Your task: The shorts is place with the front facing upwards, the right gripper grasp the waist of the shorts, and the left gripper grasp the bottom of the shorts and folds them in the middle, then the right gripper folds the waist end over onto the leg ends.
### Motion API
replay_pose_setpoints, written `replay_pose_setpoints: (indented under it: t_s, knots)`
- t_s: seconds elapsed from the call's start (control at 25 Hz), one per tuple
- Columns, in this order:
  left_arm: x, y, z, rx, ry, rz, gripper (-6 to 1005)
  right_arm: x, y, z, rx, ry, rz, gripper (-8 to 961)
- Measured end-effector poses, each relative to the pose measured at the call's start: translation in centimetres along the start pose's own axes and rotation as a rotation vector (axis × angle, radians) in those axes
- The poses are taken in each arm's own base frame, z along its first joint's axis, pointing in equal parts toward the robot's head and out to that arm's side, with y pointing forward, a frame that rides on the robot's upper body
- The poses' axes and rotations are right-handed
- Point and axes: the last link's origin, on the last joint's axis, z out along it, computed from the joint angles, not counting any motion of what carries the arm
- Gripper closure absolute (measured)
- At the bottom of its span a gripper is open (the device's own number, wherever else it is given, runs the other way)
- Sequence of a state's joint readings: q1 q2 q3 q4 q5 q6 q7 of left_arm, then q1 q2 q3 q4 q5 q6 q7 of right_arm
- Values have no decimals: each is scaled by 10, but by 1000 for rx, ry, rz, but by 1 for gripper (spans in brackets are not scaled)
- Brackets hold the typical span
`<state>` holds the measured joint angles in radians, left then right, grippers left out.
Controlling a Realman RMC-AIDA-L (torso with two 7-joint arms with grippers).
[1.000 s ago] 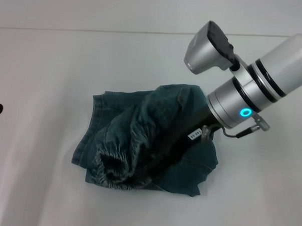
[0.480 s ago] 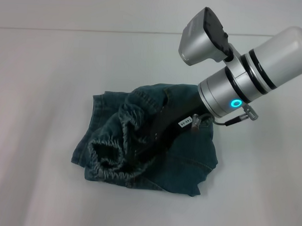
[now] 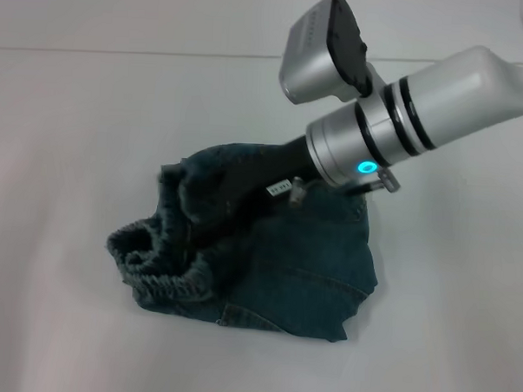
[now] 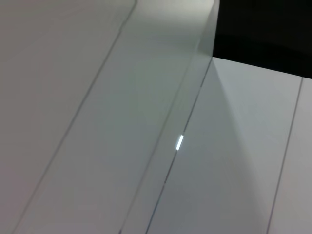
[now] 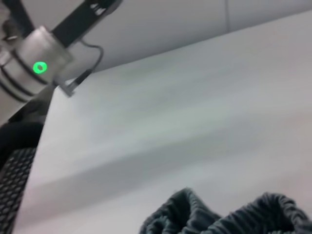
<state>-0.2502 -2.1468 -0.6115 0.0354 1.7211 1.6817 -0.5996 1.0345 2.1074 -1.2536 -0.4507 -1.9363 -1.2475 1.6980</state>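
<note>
Right gripper [image 3: 204, 213] fingers buried in shorts [image 3: 276, 266] (state unclear).

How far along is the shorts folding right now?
The shorts already look folded in half. The right end effector is carrying the elastic waist across toward the leg ends; its fingers are hidden in the denim. The waist isn't laid flat or released yet. The left arm is out of the head view.

No legible text (label unreadable)
</note>
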Motion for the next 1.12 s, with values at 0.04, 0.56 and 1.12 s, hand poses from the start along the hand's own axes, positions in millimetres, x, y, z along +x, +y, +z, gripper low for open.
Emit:
replay_pose_setpoints:
  t_s: [0.04,0.56,1.12]
  knots:
    - [1,-1,0,1,1,0,991,-3,-2,1,17,-20,-8,65]
    - [-2,-2,4,-5,-24,-1,976,4,-45,-21,394,-452,45,65]
    - [-14,27,7,-358,-201,69,922,99,-11,-102,409,-751,159,65]
